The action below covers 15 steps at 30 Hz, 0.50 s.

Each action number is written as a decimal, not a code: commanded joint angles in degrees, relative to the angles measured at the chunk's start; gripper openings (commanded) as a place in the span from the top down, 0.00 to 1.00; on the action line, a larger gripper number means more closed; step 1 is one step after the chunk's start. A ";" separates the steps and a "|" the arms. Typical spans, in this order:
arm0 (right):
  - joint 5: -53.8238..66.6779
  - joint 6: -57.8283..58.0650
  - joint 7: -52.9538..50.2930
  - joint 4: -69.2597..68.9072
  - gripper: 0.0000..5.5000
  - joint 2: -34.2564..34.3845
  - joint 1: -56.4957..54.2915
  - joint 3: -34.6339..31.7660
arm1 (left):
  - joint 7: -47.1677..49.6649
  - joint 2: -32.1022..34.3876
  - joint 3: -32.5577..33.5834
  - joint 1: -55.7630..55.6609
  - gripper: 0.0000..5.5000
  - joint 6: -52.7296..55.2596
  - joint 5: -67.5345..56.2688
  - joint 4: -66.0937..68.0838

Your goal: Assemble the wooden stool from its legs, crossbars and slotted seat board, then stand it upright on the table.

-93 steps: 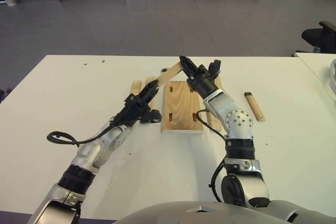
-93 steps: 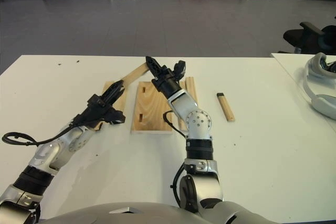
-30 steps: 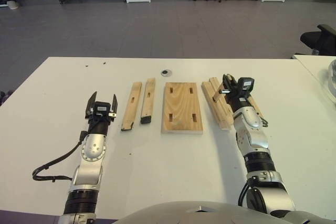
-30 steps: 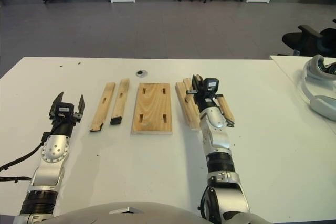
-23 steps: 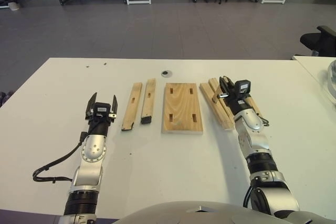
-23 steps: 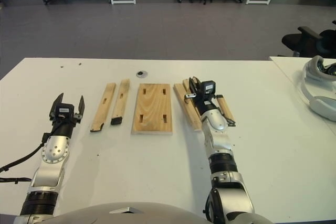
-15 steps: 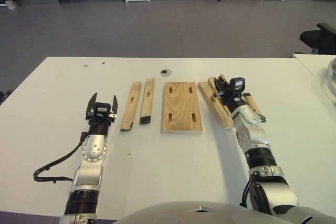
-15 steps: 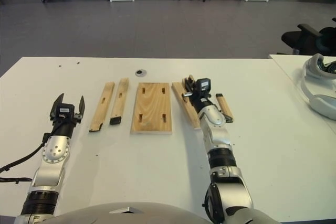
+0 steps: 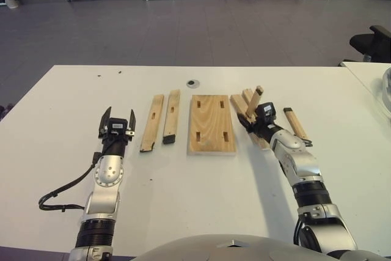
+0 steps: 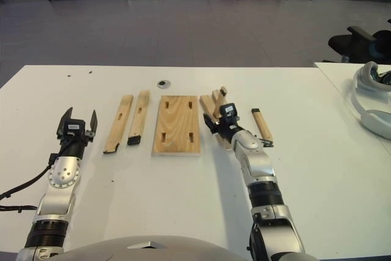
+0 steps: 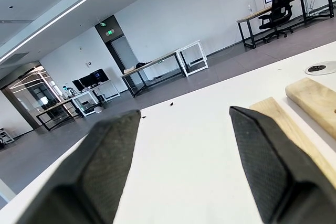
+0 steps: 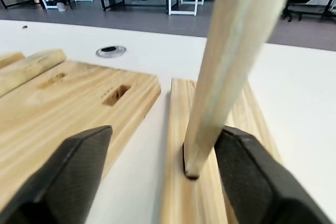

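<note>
The slotted seat board [image 9: 212, 123] lies flat mid-table. Two slotted legs [image 9: 153, 114] [image 9: 171, 116] lie side by side to its left. My left gripper [image 9: 116, 124] is held partly open above the table left of them, nothing between its fingers [image 11: 105, 166]. Right of the board lie more wooden pieces [image 9: 239, 107]. My right gripper [image 9: 249, 121] is low over them, open. One short stick [image 12: 231, 66] stands steeply tilted between its fingers, leaning by one finger [image 12: 247, 171], its lower end in a flat piece [image 12: 181, 192]. A crossbar with a dark end [image 9: 295, 121] lies farther right.
A round cable grommet [image 9: 194, 83] sits in the tabletop behind the board. A black cable [image 9: 55, 200] loops beside my left arm. A white headset [image 10: 374, 108] lies on the neighbouring table at the right. Open floor, desks and chairs lie beyond the far edge.
My right gripper has dropped lower and shifted to the right of the seat board. The stick held between my grippers before now stands in a right-hand leg. My left arm has moved left and lower.
</note>
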 commanded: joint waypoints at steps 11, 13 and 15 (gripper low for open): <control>-1.17 12.92 -1.02 -5.47 0.37 -3.43 3.27 -0.52 | 0.24 -1.12 -0.93 1.73 0.44 0.60 1.27 -1.74; -1.80 13.21 -0.86 -4.26 0.37 -4.50 3.04 -0.70 | 0.21 -1.20 -0.95 1.75 0.44 0.60 1.36 -1.72; -2.45 13.54 0.27 -3.17 0.37 -5.97 2.67 -0.20 | 0.16 -1.26 -0.96 1.79 0.44 0.68 1.44 -1.74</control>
